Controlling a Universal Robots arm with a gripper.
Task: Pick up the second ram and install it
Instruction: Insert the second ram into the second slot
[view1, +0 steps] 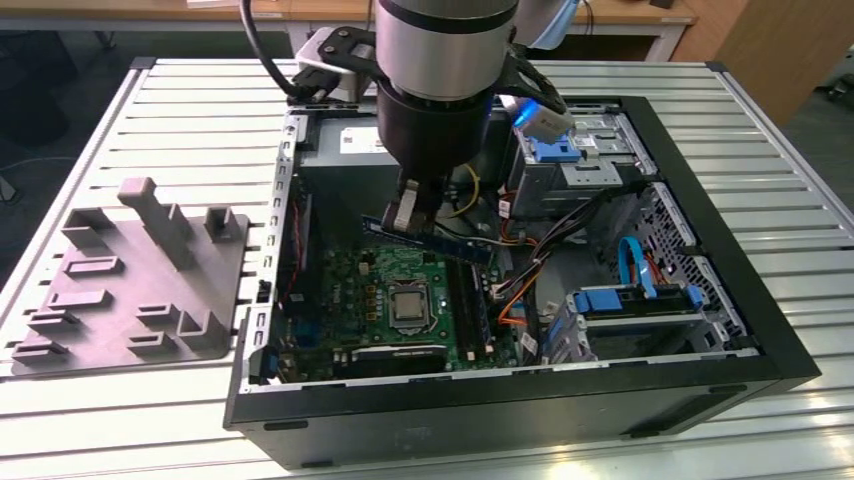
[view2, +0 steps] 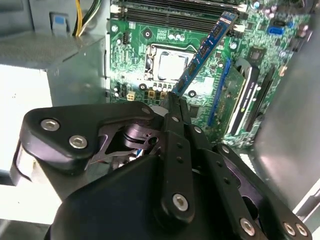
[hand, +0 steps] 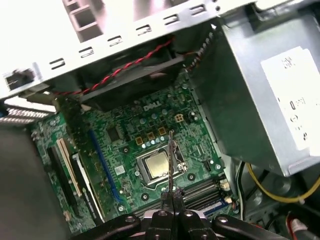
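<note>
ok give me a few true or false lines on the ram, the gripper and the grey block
1. The gripper is shut on the second ram. True.
2. The second ram is seated in a slot. False: it hangs tilted above the motherboard, held partway along its length.
3. The grey block sits inside the computer case. False: it lies on the slatted table, at the exterior view's left of the case.
4. The processor lies bare, with no cooler on it. True.
</note>
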